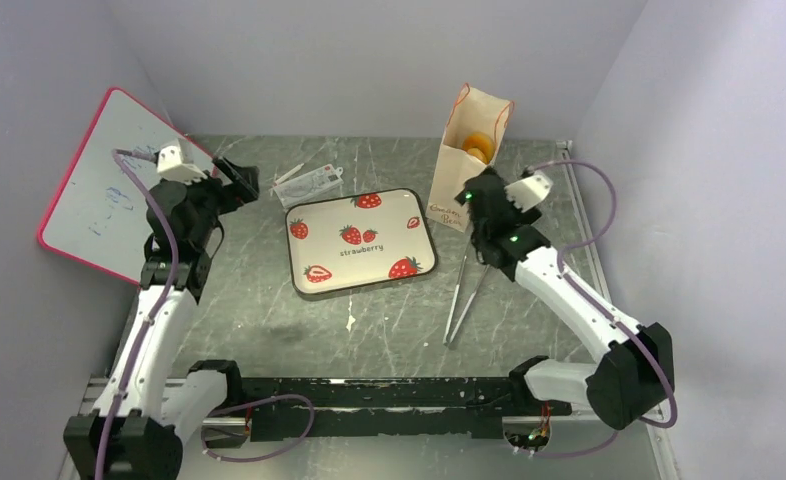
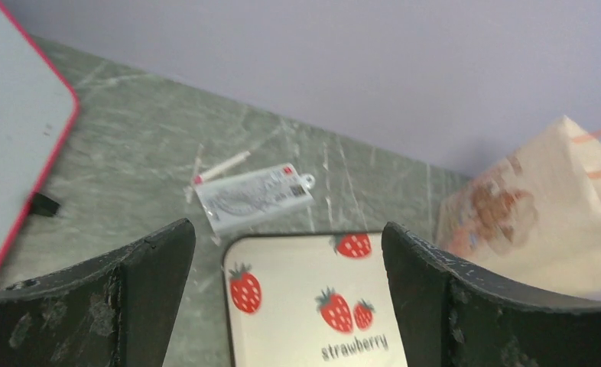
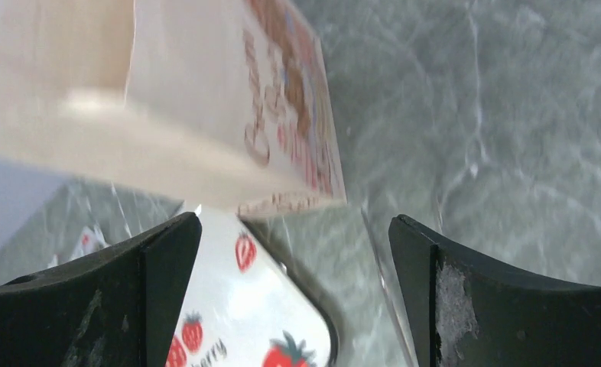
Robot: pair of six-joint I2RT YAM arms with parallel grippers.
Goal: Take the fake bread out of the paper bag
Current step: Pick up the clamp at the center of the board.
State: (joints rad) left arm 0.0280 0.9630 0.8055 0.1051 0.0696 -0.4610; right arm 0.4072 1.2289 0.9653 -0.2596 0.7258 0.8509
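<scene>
The tall cream paper bag (image 1: 466, 168) stands upright at the back right, mouth open, with red lettering low on its front. One golden-orange piece of fake bread (image 1: 478, 146) shows inside it near the top. My right gripper (image 1: 472, 196) hovers open just in front of the bag's lower part; in the right wrist view the gripper (image 3: 294, 222) holds nothing and the bag (image 3: 198, 92) lies just ahead, blurred. My left gripper (image 1: 241, 178) is raised at the back left, open and empty. In its own view the gripper (image 2: 286, 233) faces the packet and tray, with the bag (image 2: 542, 206) at the right edge.
A strawberry-print tray (image 1: 364, 290) lies mid-table, left of the bag. Metal tongs (image 1: 466, 290) rest right of the tray. A clear plastic packet (image 1: 314, 180) lies behind the tray. A red-edged whiteboard (image 1: 109, 185) leans at the far left. Walls close in on three sides.
</scene>
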